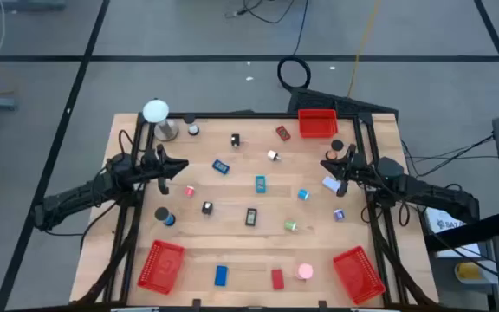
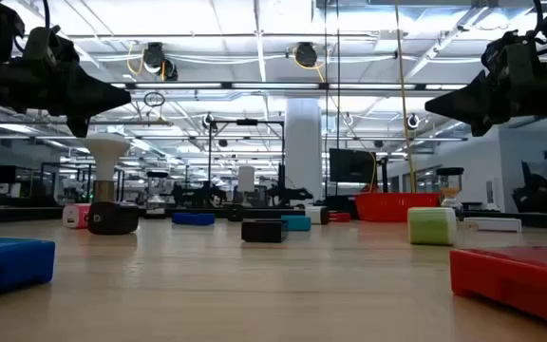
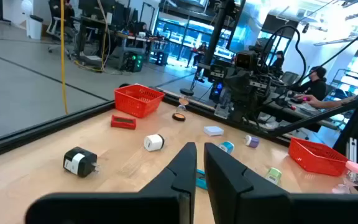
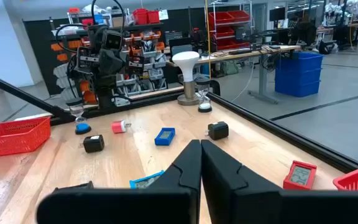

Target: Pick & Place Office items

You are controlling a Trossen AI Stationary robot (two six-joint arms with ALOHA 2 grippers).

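The office items lie scattered over the wooden table (image 1: 232, 243). Among them are a blue block (image 1: 221, 166), a teal block (image 1: 260, 183), a red piece (image 1: 282, 133), a black plug adapter, a green and white plug adapter and a pink round piece (image 1: 305, 271). My left gripper (image 1: 184, 166) hovers shut over the table's left side, pointing right, with nothing in it (image 3: 199, 148). My right gripper (image 1: 323, 165) hovers shut over the right side, pointing left, also holding nothing (image 4: 201, 143). In the low view both grippers hang well above the tabletop (image 2: 126, 95) (image 2: 430, 106).
Red mesh baskets stand at the far right (image 1: 318, 122), the near left (image 1: 161, 264) and the near right (image 1: 358, 274). A white funnel-shaped lamp on a metal stand (image 1: 156, 113) is at the far left corner. A dark frame (image 1: 232, 115) runs around the table.
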